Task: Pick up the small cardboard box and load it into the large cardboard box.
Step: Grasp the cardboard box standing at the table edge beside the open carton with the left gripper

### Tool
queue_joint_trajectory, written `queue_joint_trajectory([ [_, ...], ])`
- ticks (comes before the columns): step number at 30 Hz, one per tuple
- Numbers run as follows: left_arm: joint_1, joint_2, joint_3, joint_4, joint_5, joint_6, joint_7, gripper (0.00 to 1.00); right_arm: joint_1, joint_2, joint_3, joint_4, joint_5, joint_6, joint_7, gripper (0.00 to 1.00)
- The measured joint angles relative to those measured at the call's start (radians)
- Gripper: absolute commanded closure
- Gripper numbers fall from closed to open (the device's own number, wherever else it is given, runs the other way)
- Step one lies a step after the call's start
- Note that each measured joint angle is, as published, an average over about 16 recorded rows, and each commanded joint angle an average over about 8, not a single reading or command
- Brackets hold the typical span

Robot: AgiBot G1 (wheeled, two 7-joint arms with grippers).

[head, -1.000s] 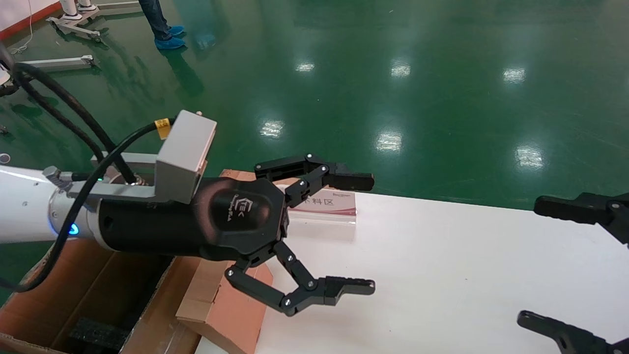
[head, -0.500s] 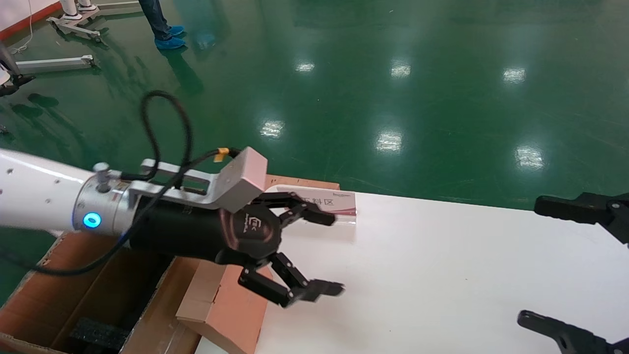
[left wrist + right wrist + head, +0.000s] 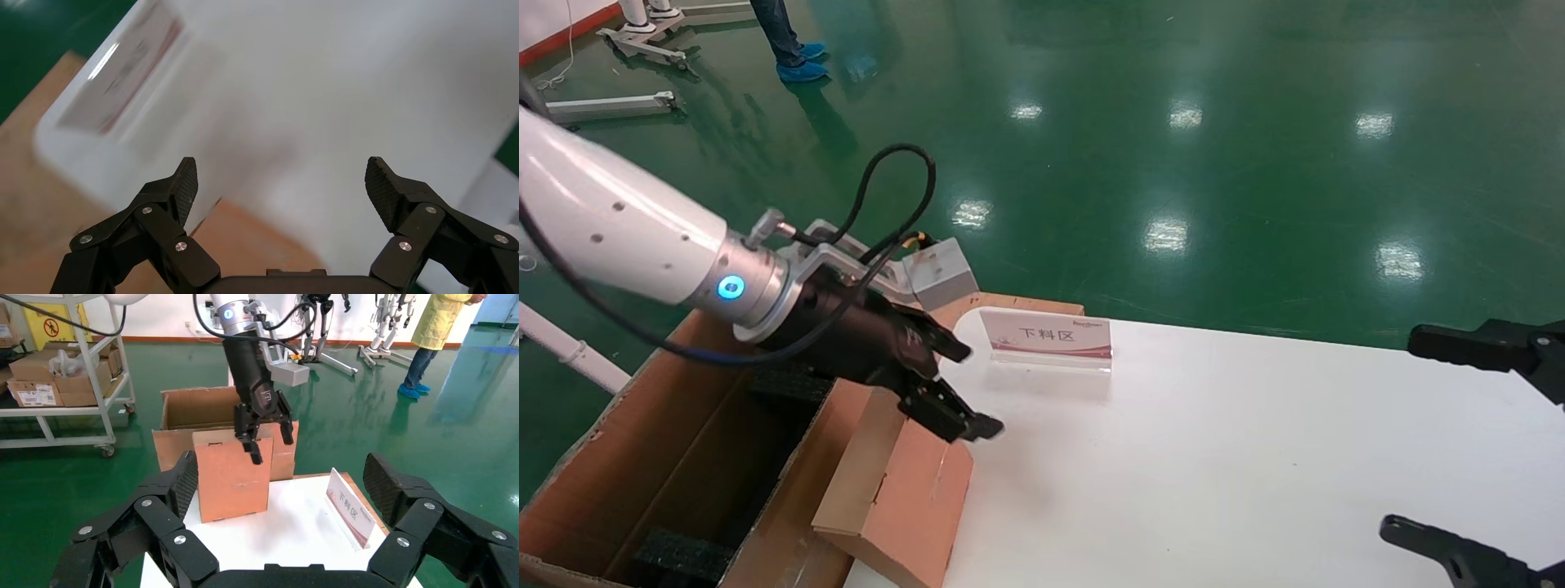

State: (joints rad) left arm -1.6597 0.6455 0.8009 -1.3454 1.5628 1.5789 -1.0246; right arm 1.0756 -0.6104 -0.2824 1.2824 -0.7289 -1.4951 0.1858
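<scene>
Our left gripper [image 3: 956, 392] sits left of centre in the head view, fingers spread wide and holding nothing, poised just over the top edge of the small cardboard box [image 3: 899, 498]. That box stands in the lower left of the frame at the corner of the white surface [image 3: 1238, 457]. Beside it, filling the lower-left corner, the large cardboard box [image 3: 674, 465] stands open with black foam [image 3: 678, 551] inside. A small sign [image 3: 1048, 336] stands on the surface near the frame's centre. Our right gripper [image 3: 1459, 453] shows at the right edge, fingers wide apart and empty.

From the left wrist view we see the left gripper [image 3: 281, 190] open, its two fingertips far apart with nothing between them. Below them lies the blurred white surface [image 3: 343, 92], with brown cardboard near the lower centre; it belongs to the small box.

From the right wrist view the right gripper [image 3: 278, 478] is wide open and empty in the foreground. Beyond it, at centre frame, the small cardboard box [image 3: 231, 474] stands upright on the surface [image 3: 275, 539], the left gripper [image 3: 263, 432] open at its top edge. The large cardboard box [image 3: 196, 413] stands just behind, and the sign [image 3: 350, 508] is to the right.
</scene>
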Motion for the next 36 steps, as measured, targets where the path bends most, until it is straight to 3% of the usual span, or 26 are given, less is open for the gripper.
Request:
queue_joint_trajectory([
  [7, -0.147, 0.037, 0.175, -0.006, 0.099, 0.002, -0.151, 0.0, 0.0, 0.0, -0.001, 0.0, 0.0, 0.0, 0.0, 0.0],
  [14, -0.266, 0.071, 0.343, -0.009, 0.128, 0.002, -0.272, 0.0, 0.0, 0.0, -0.001, 0.0, 0.001, 0.0, -0.001, 0.0],
  [26, -0.409, 0.104, 0.602, -0.01, 0.076, -0.004, -0.452, 0.0, 0.0, 0.001, -0.002, 0.0, 0.001, 0.001, -0.001, 0.0],
  [36, -0.466, 0.107, 0.737, -0.011, 0.019, -0.022, -0.523, 0.0, 0.001, 0.001, -0.003, 0.0, 0.002, 0.001, -0.001, 0.0],
])
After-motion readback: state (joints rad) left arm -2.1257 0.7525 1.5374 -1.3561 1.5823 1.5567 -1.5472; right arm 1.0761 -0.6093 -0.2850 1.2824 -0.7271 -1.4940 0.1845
